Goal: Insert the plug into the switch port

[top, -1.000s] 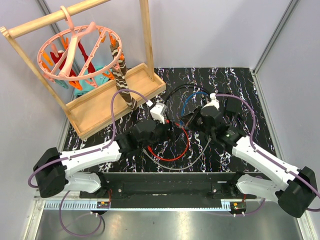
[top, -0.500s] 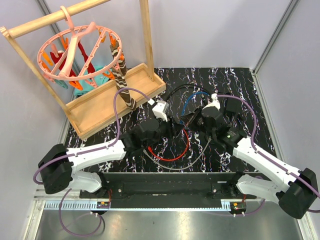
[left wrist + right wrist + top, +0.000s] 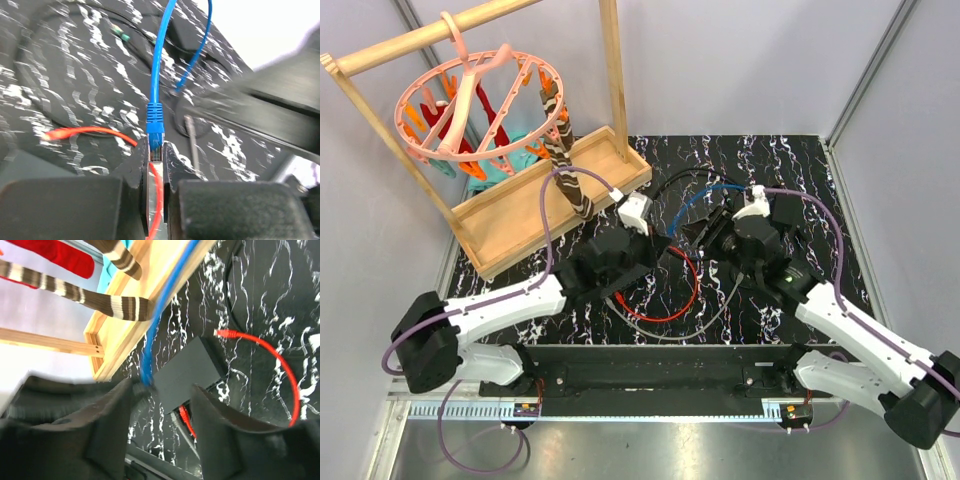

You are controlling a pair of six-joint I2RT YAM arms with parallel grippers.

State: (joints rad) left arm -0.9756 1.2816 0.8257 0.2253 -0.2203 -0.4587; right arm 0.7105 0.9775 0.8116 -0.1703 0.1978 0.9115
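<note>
Timber fills the far left: a wooden rack (image 3: 613,80) with a tray base, a pink clip hanger (image 3: 462,90) hooked over its bar, and a striped sock (image 3: 100,300) dangling from the hanger. Right of the tray, over the black marbled tabletop (image 3: 790,160), the left gripper (image 3: 156,150) has its fingers (image 3: 135,165) drawn together on the plug (image 3: 155,129). They pinch its clear tip, so the blue boot stands just proud of them. From the boot the blue cable (image 3: 159,55) climbs away and arcs toward the right arm. The plug touches nothing but those fingers. A red cable (image 3: 90,131) lies on the table beneath it (its loose end points left in the left wrist view).

Beneath the left gripper lies the switch box (image 3: 187,374), flat and matte black, resting on the table near the tray's corner. The right wrist camera sees it through the gap between its own fingers, a little beyond their tips. Which edge carries the switch port cannot be made out. From overhead the box merges with the dark grippers, so how near the plug is to it I cannot tell.

Rightmost, the right gripper (image 3: 166,386) has its jaws standing apart, clamped on nothing. The blue cable runs, blurred, just beside the inner face of one finger, and contact there is unclear.
</note>
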